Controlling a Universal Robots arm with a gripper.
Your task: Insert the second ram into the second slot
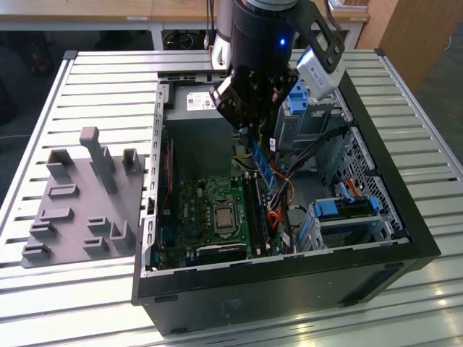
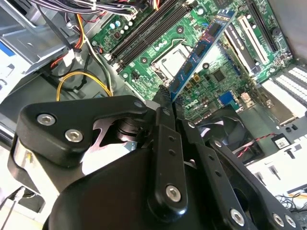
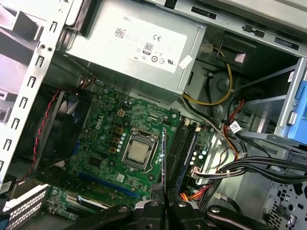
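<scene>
Arm (image 1: 260,29): one, with one gripper (image 2: 168,98). Ram (image 2: 200,50): two sticks. Case (image 1: 289,289): one, containing one motherboard (image 3: 105,139), one processor (image 3: 139,151), one power supply (image 3: 139,43), one fan (image 3: 57,136) and two blue latches (image 1: 346,207). Silver box (image 1: 318,70): one. Grey fixture (image 1: 79,202): one. Table (image 1: 87,79): one, slatted metal.

Glossy black arm (image 1: 257,36), small blue light (image 1: 283,41), grey side box (image 1: 318,71), black claw (image 2: 166,98) links with silver screws (image 2: 173,193)
</scene>
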